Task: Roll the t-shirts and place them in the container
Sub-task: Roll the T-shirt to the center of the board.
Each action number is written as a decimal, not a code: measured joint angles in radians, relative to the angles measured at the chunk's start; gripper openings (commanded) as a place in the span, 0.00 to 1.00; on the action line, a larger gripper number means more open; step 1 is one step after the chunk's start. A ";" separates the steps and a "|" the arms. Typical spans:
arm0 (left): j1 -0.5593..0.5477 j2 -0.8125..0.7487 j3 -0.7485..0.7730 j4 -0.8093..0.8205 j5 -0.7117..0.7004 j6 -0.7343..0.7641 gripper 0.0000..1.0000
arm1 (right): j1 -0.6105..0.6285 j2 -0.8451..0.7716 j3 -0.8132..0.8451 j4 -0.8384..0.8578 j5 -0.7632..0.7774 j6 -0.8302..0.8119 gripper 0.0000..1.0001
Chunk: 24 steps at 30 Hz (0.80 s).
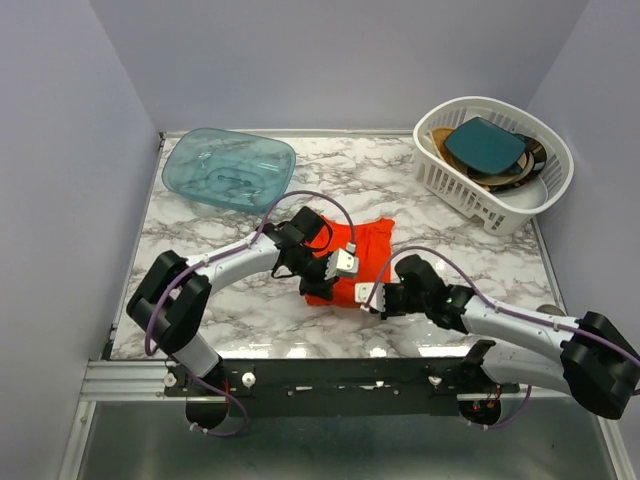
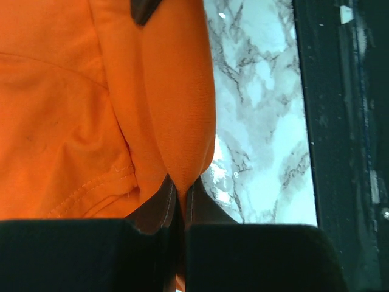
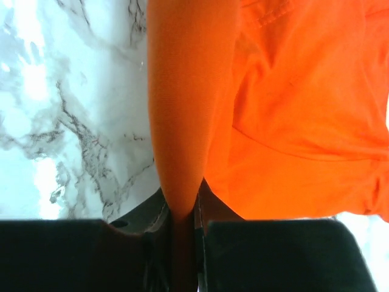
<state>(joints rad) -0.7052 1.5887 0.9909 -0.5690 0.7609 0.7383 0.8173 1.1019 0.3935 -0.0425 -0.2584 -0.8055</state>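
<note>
A bright red-orange t-shirt [image 1: 358,252] lies bunched on the marble table [image 1: 230,300], between the two arms. My left gripper [image 1: 322,282] is shut on a fold of its near left edge; in the left wrist view the pinched fold of the t-shirt [image 2: 176,121] runs up from between the jaws of the left gripper [image 2: 180,193]. My right gripper [image 1: 352,295] is closing on a fold of the near edge just right of that. In the right wrist view the t-shirt [image 3: 188,115] rises from the right gripper [image 3: 182,210], the rest of the cloth spreading right.
A teal plastic tub [image 1: 228,167] sits at the back left. A white basket [image 1: 470,190] holding plates and a teal lid stands at the back right. The table's front edge and black rail [image 1: 350,375] run nearer to me than the grippers.
</note>
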 measured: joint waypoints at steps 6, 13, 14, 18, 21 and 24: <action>0.023 0.062 0.122 -0.190 0.074 0.062 0.08 | -0.113 0.011 0.162 -0.280 -0.218 0.029 0.13; 0.078 0.154 0.192 -0.279 0.175 0.054 0.10 | -0.249 0.175 0.320 -0.524 -0.448 -0.043 0.09; 0.085 0.168 0.203 -0.287 0.185 0.053 0.10 | -0.266 0.213 0.350 -0.559 -0.478 -0.061 0.09; 0.129 0.266 0.277 -0.316 0.212 0.037 0.10 | -0.356 0.407 0.482 -0.682 -0.568 -0.135 0.08; 0.150 0.336 0.328 -0.325 0.224 0.028 0.10 | -0.392 0.515 0.536 -0.756 -0.616 -0.190 0.08; 0.153 0.388 0.373 -0.357 0.227 0.031 0.10 | -0.415 0.626 0.599 -0.838 -0.651 -0.240 0.08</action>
<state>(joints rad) -0.5518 1.9762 1.3640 -0.9264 0.9874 0.7692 0.4023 1.7275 0.9924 -0.8810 -0.9096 -1.0451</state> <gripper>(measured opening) 0.108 0.187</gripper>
